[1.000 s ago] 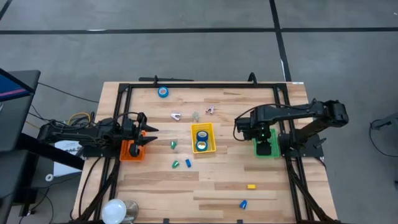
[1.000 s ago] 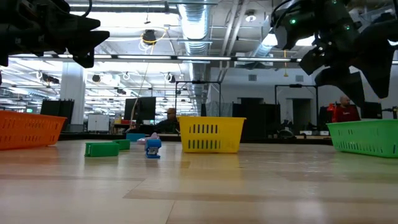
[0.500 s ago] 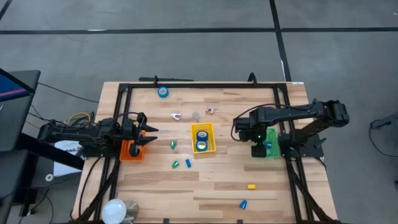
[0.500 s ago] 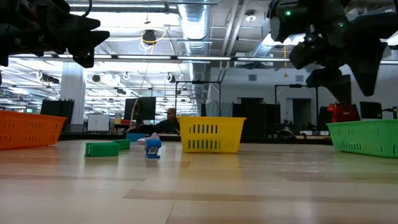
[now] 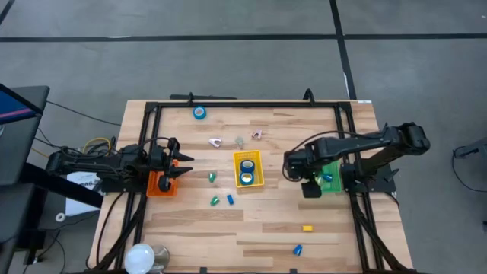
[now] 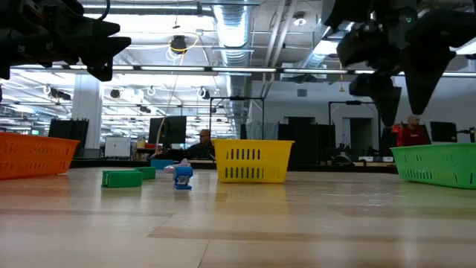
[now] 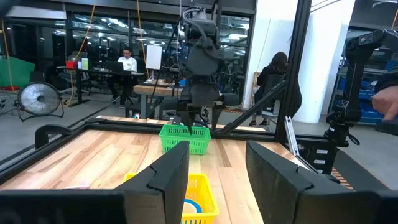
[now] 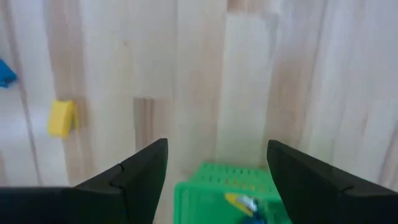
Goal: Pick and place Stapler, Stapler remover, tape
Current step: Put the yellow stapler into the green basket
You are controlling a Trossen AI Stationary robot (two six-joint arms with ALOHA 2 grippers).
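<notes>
Two rolls of blue tape lie in the yellow basket at mid-table, and a third roll lies flat near the far edge. Pale claw-shaped stapler removers rest on the wood beyond the basket. Small green and blue staplers lie to its near left. My right gripper points down, open and with nothing in it, above the near-left corner of the green basket. My left gripper waits open above the orange basket.
A small yellow block and a blue piece lie near the table's front right. The green basket holds a small yellow-and-blue thing. A black frame rims the table. A white lamp sits at the near left corner.
My right gripper has moved to the left and a little toward the table's near edge. It has tipped from slanting to pointing straight down. Its fingers stay open.
</notes>
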